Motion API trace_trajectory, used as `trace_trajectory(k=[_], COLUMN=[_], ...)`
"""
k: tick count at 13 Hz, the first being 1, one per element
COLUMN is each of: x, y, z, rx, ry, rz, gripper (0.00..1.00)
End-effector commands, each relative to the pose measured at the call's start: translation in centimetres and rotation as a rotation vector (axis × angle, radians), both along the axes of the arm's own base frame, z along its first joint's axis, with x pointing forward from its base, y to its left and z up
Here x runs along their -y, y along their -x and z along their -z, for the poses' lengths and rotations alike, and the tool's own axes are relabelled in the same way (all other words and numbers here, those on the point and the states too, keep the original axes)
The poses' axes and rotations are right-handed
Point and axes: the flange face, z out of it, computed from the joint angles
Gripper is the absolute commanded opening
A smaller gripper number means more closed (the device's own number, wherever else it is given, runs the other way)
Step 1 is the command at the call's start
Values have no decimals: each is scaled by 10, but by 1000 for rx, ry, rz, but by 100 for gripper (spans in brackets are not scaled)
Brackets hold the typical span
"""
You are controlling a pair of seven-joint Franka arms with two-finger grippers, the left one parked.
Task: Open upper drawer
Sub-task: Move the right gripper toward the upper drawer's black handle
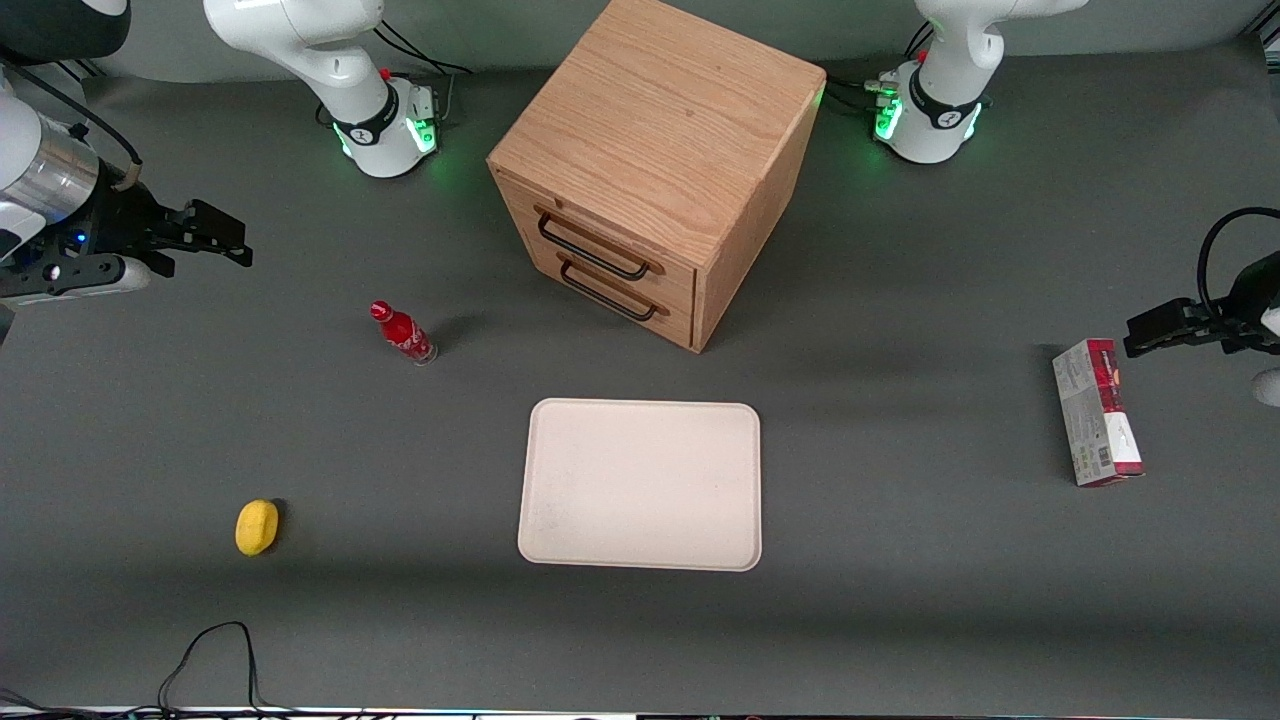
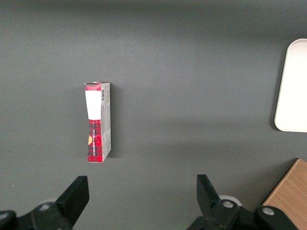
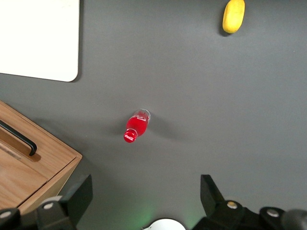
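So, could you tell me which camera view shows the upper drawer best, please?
The front view: the upper drawer shows shut, handle whole, above its twin. The right wrist view catches only one handle end; the left wrist view only a cabinet corner. The gripper is open, toward the working arm's end.

I see the dark grey table (image 1: 900, 600) carrying a boxy oak cabinet (image 1: 655, 150); nearer the camera lie a cream rectangular tray (image 1: 640, 485), red bottle (image 1: 402, 332), yellow lemon (image 1: 256, 526) and red-white carton (image 1: 1097, 412). The gripper (image 1: 205, 240) hangs open over the working arm's end.

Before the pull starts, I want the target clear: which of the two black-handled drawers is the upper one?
The upper drawer sits directly under the cabinet top, above its twin; both are shut. The gripper hangs open toward the working arm's end.
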Motion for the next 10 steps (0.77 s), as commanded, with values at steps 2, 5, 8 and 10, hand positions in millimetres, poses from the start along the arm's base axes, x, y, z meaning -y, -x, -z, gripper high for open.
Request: trace_trajectory(k=[2,5,8,10], x=[-1,-5,-33,-35], y=[1,-6,-15,-24], z=[-6,-7,-4,0], rx=[-8,-7,-8,-13], ry=[-12,-13,-8,-12], rz=[-20,-37,-87,-95], gripper=[100,100,100,100])
